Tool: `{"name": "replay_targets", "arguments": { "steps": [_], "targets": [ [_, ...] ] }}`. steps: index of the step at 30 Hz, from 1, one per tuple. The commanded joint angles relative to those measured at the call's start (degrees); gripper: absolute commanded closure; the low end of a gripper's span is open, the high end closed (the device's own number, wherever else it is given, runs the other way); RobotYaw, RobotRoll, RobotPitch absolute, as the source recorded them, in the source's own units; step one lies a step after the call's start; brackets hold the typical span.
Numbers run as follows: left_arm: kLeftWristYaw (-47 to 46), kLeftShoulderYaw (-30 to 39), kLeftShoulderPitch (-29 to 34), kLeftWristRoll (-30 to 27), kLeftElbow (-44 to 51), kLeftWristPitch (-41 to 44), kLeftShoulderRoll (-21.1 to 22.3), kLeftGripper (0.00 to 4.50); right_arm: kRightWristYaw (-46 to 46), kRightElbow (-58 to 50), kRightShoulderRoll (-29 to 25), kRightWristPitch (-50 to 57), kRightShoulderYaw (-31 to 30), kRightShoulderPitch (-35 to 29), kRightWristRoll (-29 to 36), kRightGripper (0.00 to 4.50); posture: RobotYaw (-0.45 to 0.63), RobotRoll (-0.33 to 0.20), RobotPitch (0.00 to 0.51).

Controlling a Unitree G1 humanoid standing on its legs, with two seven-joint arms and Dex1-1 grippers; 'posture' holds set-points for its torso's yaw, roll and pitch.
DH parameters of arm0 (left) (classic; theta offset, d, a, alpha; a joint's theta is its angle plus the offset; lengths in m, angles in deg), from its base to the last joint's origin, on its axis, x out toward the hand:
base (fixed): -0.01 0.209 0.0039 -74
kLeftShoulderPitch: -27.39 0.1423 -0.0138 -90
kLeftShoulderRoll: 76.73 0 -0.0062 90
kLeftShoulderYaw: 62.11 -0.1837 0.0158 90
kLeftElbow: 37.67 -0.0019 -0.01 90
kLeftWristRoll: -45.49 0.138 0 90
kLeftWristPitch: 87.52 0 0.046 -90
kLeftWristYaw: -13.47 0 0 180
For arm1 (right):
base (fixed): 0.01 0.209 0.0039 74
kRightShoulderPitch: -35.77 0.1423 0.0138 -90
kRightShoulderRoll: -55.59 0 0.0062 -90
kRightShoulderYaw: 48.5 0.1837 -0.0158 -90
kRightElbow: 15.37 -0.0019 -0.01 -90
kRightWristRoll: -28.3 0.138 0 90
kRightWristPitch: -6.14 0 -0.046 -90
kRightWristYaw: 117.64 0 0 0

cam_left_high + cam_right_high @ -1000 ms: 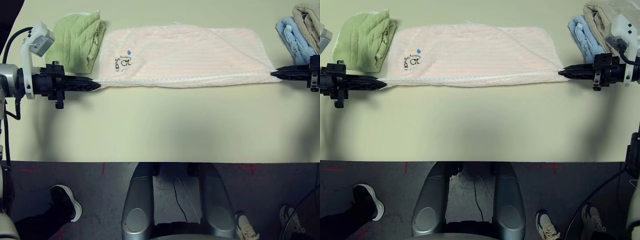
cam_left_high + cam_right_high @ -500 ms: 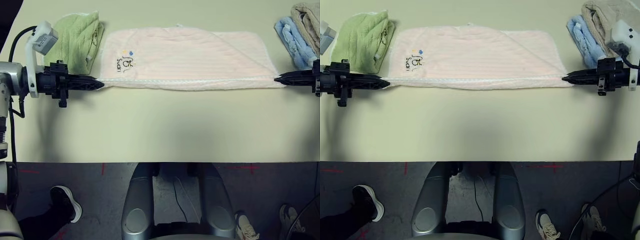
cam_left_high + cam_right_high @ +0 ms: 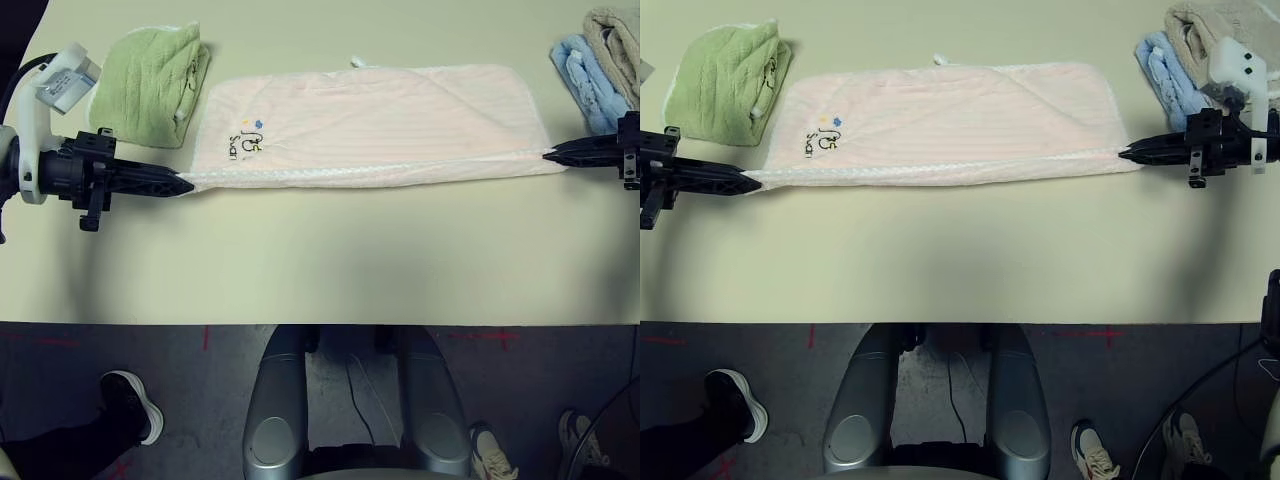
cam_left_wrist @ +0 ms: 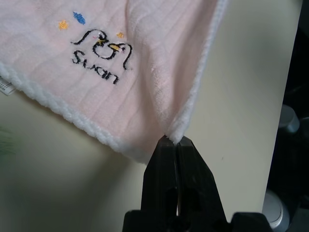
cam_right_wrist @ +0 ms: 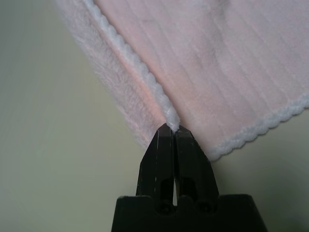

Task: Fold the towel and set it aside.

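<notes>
I read only "Swan" in black script on the towel (image 4: pixel 145 72), just beyond my left pincer (image 4: pixel 175 141)

Both arms are spread wide and held low over the counter, each tool pointed inward toward the other. The left tool (image 3: pixel 185 184) is seen with its black fingers (image 4: pixel 166 159) pressed together, a white-edged corner of the towel (image 3: pixel 370 125) pinched at the tips. The right tool (image 3: pixel 1125 153) is likewise clamped, its fingers (image 5: pixel 166 145) closed on the opposite corner, just above the counter.
</notes>
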Motion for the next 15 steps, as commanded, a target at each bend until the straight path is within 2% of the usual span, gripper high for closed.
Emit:
{"name": "replay_targets", "arguments": {
  "steps": [1, 7, 15],
  "targets": [
    [-0.7, -0.7, 0.7, 1.1, -1.1, -1.3, -0.7, 4.46, 0.5, -3.9, -3.7, 3.5, -2.3, -2.6, 4.2, 4.50, 0.01, 0.000, 0.392],
    [-0.3, -2.4, -0.2, 3.4, -3.8, -4.9, -1.7, 4.46, 0.5, -7.6, -6.1, 7.6, -3.2, -4.2, 9.5, 4.50, 0.00, 0.000, 0.392],
    [-0.8, -3.1, -2.6, 5.8, -7.6, -7.8, -3.6, 4.46, 0.5, -6.4, -6.1, 6.8, -4.0, -4.3, 9.9, 4.50, 0.00, 0.000, 0.395]
  ]
}}
